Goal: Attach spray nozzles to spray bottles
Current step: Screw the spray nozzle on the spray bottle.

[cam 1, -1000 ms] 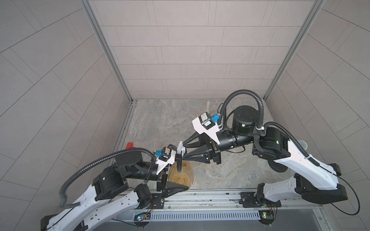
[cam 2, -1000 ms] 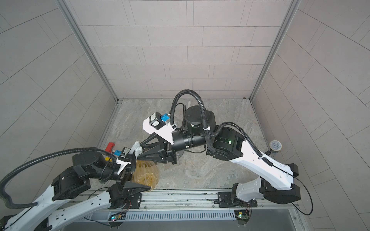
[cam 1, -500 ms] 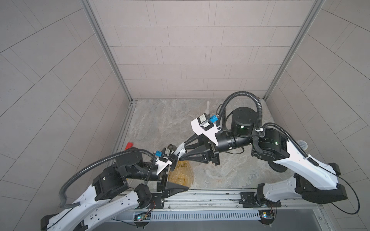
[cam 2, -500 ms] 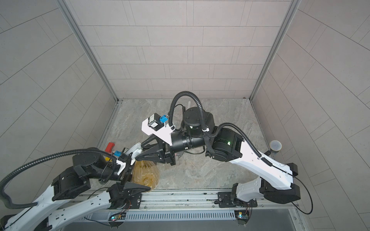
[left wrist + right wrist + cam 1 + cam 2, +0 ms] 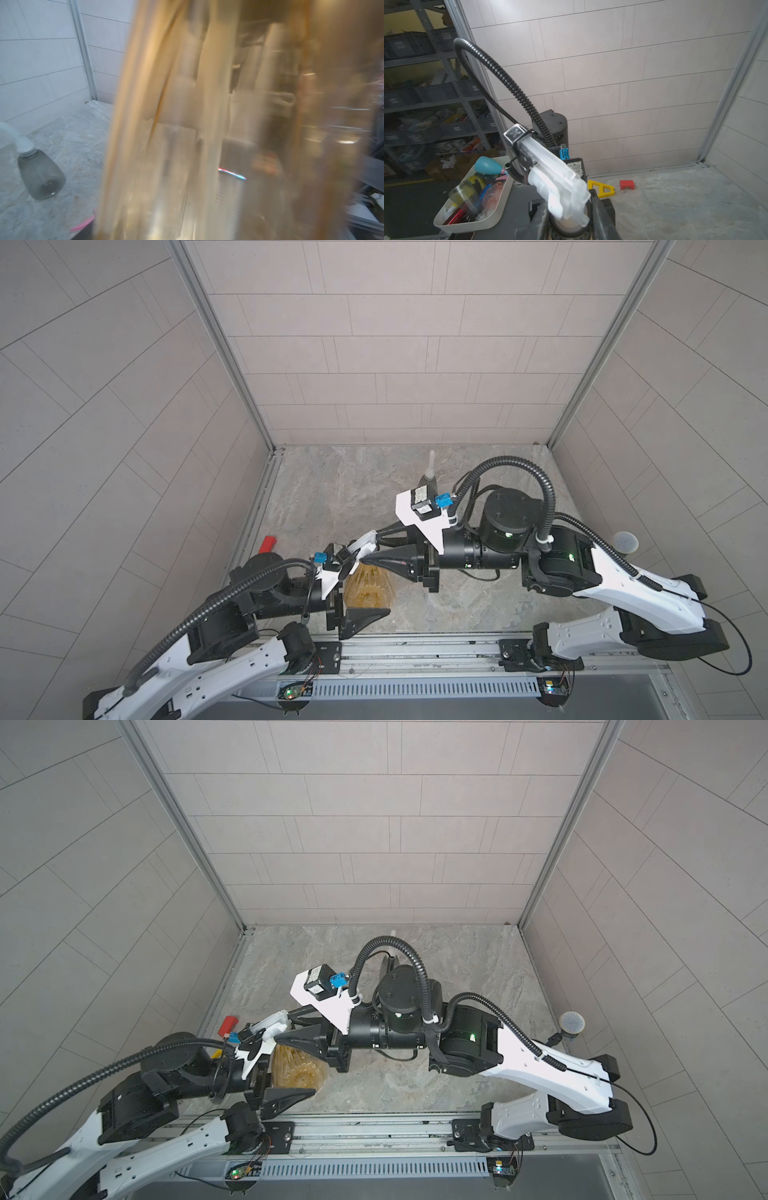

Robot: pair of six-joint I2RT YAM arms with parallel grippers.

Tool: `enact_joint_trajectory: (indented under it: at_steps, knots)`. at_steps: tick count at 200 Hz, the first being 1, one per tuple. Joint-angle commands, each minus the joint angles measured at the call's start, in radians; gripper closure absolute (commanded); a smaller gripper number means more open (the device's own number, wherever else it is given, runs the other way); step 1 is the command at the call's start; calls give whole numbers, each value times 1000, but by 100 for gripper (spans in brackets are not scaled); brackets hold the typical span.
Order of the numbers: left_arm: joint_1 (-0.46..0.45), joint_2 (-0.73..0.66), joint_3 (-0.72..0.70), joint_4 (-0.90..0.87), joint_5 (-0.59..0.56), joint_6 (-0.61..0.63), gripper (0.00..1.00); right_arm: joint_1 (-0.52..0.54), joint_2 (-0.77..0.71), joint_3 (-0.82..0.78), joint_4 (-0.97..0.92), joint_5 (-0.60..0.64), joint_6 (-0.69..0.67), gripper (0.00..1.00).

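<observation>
An orange-amber spray bottle point(image 5: 368, 587) point(image 5: 299, 1071) stands near the front rail, and my left gripper point(image 5: 365, 595) point(image 5: 291, 1073) is shut on its body. The bottle fills the left wrist view point(image 5: 207, 124), hiding the left fingers there. A white spray nozzle point(image 5: 363, 543) point(image 5: 272, 1025) point(image 5: 558, 187) sits on the bottle's neck. My right gripper point(image 5: 368, 548) point(image 5: 283, 1027) point(image 5: 569, 224) is shut on the nozzle's collar, one finger on each side. A smoky grey spray bottle point(image 5: 41, 174) wearing a white nozzle point(image 5: 20, 141) stands farther back point(image 5: 429, 479).
A red block point(image 5: 268, 543) point(image 5: 627, 185) and a yellow triangular piece point(image 5: 602, 188) lie by the left wall. A white tray point(image 5: 473, 224) of assorted items sits outside the cell. The metal rail point(image 5: 415, 651) runs along the front edge.
The right gripper has kept its hold on the white nozzle, turned it and shifted slightly left and down onto the amber bottle's neck. The left gripper has kept its hold.
</observation>
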State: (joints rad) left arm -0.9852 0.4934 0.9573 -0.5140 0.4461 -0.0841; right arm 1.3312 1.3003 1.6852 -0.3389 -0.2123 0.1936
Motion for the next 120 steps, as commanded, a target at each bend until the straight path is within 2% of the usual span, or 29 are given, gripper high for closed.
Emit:
enact_joint_trajectory:
  at_steps: [1,28,48,64,87,120]
  knots:
    - [14,11,56,117,-235,-28,100,120,25,-50,-112,208,74,74]
    - [12,31,52,122,-304,-21,100,204,63,-48,-120,498,208,75]
    - [13,38,50,127,-313,-20,100,257,107,-19,-124,653,243,76]
    - [14,36,44,130,-309,-23,100,272,135,6,-123,727,248,76]
    - [13,31,37,126,-284,-34,100,270,134,16,-100,721,209,71]
    - [13,21,38,97,-236,-40,100,272,41,5,-76,605,84,50]
